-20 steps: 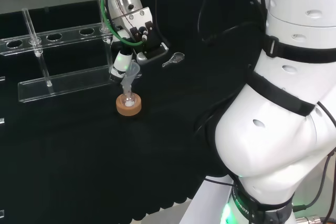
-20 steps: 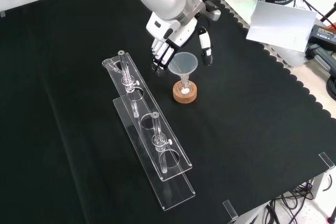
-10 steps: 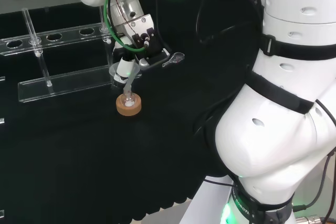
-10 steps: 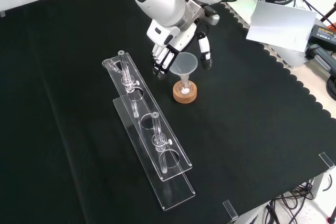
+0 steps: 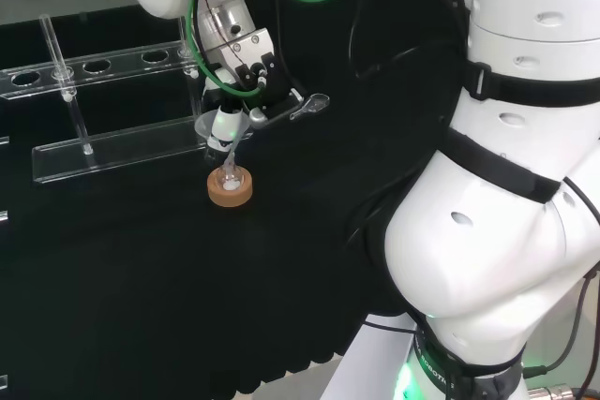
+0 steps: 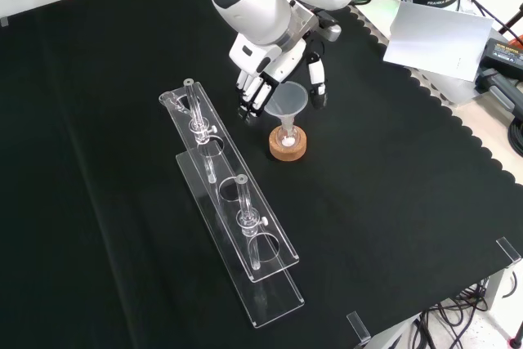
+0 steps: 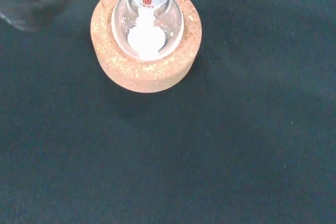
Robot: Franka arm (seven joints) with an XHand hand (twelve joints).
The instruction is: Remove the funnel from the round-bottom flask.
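A clear funnel (image 6: 286, 100) stands with its stem in the neck of a small round-bottom flask (image 6: 288, 138). The flask rests on a cork ring (image 6: 288, 149) and holds some white powder (image 7: 146, 39). The hand (image 6: 265, 63) reaches down over the funnel, its fingers (image 6: 252, 102) curled at one side of the cone and its thumb (image 6: 315, 87) at the other. From the head view the funnel (image 5: 212, 125) sits partly behind a white finger (image 5: 226, 123), above the cork ring (image 5: 230, 188). The wrist view looks straight down on the cork ring (image 7: 107, 61).
A long clear rack (image 6: 233, 210) with glass tubes lies beside the flask, left of it in the front view; it is the rack (image 5: 112, 142) at the back left of the head view. A small clear scoop (image 5: 310, 106) lies on the cloth behind the hand. The scalloped cloth edge (image 6: 458, 132) runs down the front view's right.
The hand has lowered and drawn in on the funnel, the thumb moving toward the cone. In the head view the funnel has not shifted. Flask and ring have stayed put.
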